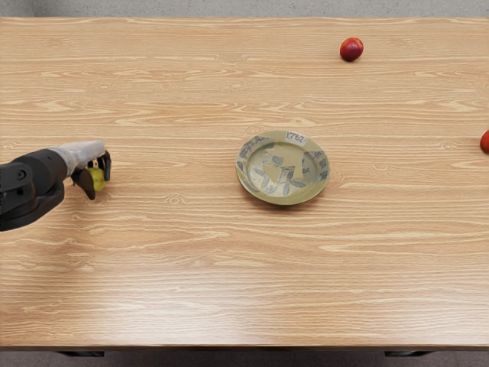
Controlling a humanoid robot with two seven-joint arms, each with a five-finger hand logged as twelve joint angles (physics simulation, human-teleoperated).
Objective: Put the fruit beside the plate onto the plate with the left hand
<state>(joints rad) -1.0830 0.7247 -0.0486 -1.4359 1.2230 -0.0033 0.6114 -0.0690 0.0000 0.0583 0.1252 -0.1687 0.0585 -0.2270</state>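
- Currently the left hand is closed around a small round yellow-green fruit. Dark fingers are curled on both sides of it, and the fruit shows in the gap between them.
- The grip looks like a side-on pinch or wrap, which suits a small smooth sphere; it would likely roll away if only pushed.
- I can't tell whether the fruit is clear of the surface or resting on it; the hand covers the contact line.
- The fruit sits at the far left of the light wooden surface, well apart from the plate, so the full carry to the right is left to do.
- The left arm comes in low from the left edge: dark sleeve, pale grey wrist section.
- The round olive-green ceramic plate with a grey-blue leaf pattern lies flat near the centre. It has a shallow dish, a raised rim and nothing on it, so the target is not yet filled.
- Judgement: the rim is low, so a modest lift should clear it. Release near the plate's middle, because a round fruit could roll off a shallow dish.
- A glossy round red fruit is at the far right back, well apart from the plate. Another red fruit is cut off by the right edge.
- The surface has a matte wood-grain finish running left to right.
- The right arm is not visible.
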